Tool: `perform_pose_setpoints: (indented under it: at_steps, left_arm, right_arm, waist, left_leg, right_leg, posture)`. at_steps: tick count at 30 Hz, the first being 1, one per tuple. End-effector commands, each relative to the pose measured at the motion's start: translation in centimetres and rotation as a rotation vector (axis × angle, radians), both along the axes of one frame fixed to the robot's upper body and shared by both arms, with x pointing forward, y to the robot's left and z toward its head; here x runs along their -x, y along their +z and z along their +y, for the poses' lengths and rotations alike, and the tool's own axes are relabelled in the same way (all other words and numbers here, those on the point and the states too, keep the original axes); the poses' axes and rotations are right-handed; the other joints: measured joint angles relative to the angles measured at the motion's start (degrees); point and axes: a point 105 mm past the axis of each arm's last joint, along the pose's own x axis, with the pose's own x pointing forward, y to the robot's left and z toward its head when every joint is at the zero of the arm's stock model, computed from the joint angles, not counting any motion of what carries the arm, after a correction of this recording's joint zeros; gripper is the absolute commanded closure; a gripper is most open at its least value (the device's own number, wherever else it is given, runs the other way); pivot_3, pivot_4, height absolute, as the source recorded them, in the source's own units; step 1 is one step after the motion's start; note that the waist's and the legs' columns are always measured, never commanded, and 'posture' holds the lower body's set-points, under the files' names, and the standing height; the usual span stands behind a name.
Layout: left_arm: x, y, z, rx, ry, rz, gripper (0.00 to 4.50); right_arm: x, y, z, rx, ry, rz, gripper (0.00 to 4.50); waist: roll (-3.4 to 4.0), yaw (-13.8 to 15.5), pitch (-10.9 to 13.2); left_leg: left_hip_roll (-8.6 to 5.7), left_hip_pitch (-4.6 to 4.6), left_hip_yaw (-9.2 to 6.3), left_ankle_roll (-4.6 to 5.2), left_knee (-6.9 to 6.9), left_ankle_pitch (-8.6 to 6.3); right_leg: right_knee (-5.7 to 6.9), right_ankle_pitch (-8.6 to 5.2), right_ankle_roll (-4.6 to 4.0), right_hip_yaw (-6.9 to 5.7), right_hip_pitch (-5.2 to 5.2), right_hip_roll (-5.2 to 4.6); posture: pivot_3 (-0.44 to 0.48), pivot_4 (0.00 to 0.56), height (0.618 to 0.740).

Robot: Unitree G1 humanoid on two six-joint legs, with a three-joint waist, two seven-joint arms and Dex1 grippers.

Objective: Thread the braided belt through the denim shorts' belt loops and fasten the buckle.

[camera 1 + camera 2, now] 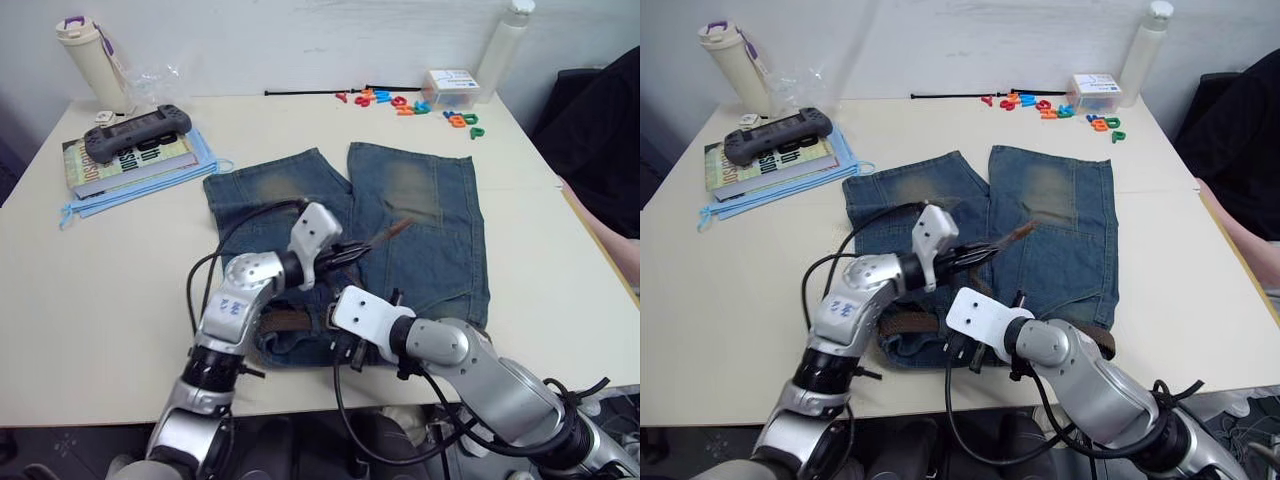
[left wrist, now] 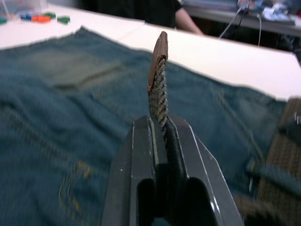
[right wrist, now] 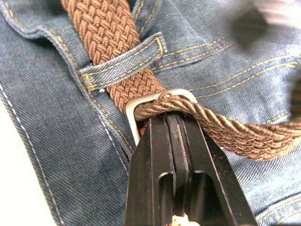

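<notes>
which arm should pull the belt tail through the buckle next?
Probably left: its gripper is shut on the brown braided belt's tan-tipped tail, raised over the blue denim shorts. The right gripper pins the silver metal buckle.

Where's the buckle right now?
The buckle lies on the shorts' waistband beside a belt loop, right gripper at it, belt passing through.

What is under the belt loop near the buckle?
The braided belt passes under the belt loop and meets the buckle. The denim beneath that stretch is covered.
</notes>
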Motion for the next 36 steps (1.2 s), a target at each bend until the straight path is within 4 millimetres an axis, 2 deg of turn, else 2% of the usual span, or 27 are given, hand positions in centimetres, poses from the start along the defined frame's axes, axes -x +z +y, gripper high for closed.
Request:
perform_pose_setpoints:
  at_steps: [1, 6, 15, 20, 25, 28, 29, 31, 35, 36]
  left_arm:
    - [1.4, -0.2, 1.0, -0.04, -0.017, -0.049, 4.5]
    - [1.8, -1.1, 3.1, -0.115, 0.011, -0.114, 4.5]
    - [2.6, -1.3, 4.6, -0.244, -0.084, -0.305, 4.5]
    - [2.6, -1.1, 5.4, -0.299, -0.12, -0.401, 4.5]
    - [2.7, -0.8, 6.3, -0.317, -0.134, -0.482, 4.5]
    - [2.7, -0.5, 6.7, -0.306, -0.13, -0.501, 4.5]
    - [2.7, -0.2, 6.8, -0.29, -0.119, -0.499, 4.5]
    - [2.7, 0.0, 6.8, -0.269, -0.111, -0.497, 4.5]
    - [2.8, 0.0, 6.7, -0.26, -0.109, -0.483, 4.5]
    - [2.7, 0.2, 6.6, -0.245, -0.102, -0.472, 4.5]
  right_arm:
    - [-0.4, 1.9, -0.7, -0.041, -0.043, -0.075, 4.45]
    - [-0.3, 3.8, -1.2, -0.121, -0.076, -0.118, 4.45]
    - [1.1, 6.1, -1.8, -0.233, -0.078, -0.151, 4.45]
    - [2.1, 4.8, -3.0, -0.164, -0.024, -0.141, 4.45]
    - [3.4, 3.3, -3.3, -0.104, 0.036, -0.15, 4.45]
    - [3.7, 3.0, -3.4, -0.091, 0.048, -0.181, 4.45]
    - [3.8, 3.2, -3.3, -0.096, 0.054, -0.2, 3.84]
    - [4.0, 3.5, -3.1, -0.114, 0.07, -0.227, 3.16]
    - [4.8, 3.7, -2.9, -0.102, 0.143, -0.263, 1.17]
    - [5.0, 3.7, -2.8, -0.099, 0.161, -0.264, 1.17]
  waist:
    - [0.12, 0.04, 0.08]
    - [0.15, 0.41, 0.1]
    - [0.2, 0.11, 0.13]
    - [0.21, 0.23, 0.13]
    - [0.21, -0.04, 0.13]
    - [0.21, 0.09, 0.14]
    - [0.21, 0.09, 0.14]
    - [0.21, 0.11, 0.14]
    - [0.21, 0.27, 0.14]
    - [0.21, 0.25, 0.14]
  left_leg:
    - [0.0, 0.0, 0.0, 0.01, -0.01, 0.0]
    - [-0.03, -0.14, -0.15, 0.15, 0.0, -0.09]
    - [0.02, -0.14, -0.16, 0.14, -0.07, -0.11]
    - [0.0, -0.15, -0.16, 0.34, -0.05, -0.23]
    - [0.04, -0.16, -0.12, 0.38, -0.06, -0.26]
    - [0.08, -0.13, -0.12, 0.36, -0.06, -0.25]
    - [0.08, -0.14, -0.12, 0.35, -0.05, -0.25]
    - [0.08, -0.14, -0.12, 0.35, -0.04, -0.25]
    - [0.06, -0.15, -0.12, 0.36, -0.04, -0.25]
    - [0.06, -0.15, -0.12, 0.37, -0.03, -0.26]
  right_leg:
    - [0.01, -0.02, -0.03, 0.0, -0.01, 0.0]
    - [-0.01, -0.06, -0.1, -0.16, -0.07, -0.08]
    - [0.02, -0.14, -0.25, -0.21, -0.11, -0.06]
    - [0.0, -0.16, -0.27, -0.22, -0.09, -0.08]
    - [-0.02, -0.17, -0.25, -0.22, -0.08, -0.06]
    - [0.02, -0.17, -0.26, -0.22, -0.08, -0.03]
    - [0.02, -0.17, -0.26, -0.23, -0.08, -0.02]
    - [0.01, -0.17, -0.26, -0.23, -0.07, -0.02]
    - [-0.01, -0.18, -0.25, -0.24, -0.07, -0.03]
    - [-0.02, -0.18, -0.24, -0.24, -0.05, -0.04]
  posture:
    - [0.0, 0.15, 0.659]
    - [0.0, 0.15, 0.659]
    - [0.0, 0.15, 0.659]
    - [0.0, 0.15, 0.659]
    - [0.0, 0.15, 0.659]
    - [0.0, 0.15, 0.659]
    - [0.0, 0.15, 0.659]
    - [0.0, 0.15, 0.659]
    - [0.0, 0.15, 0.659]
    - [0.0, 0.15, 0.659]
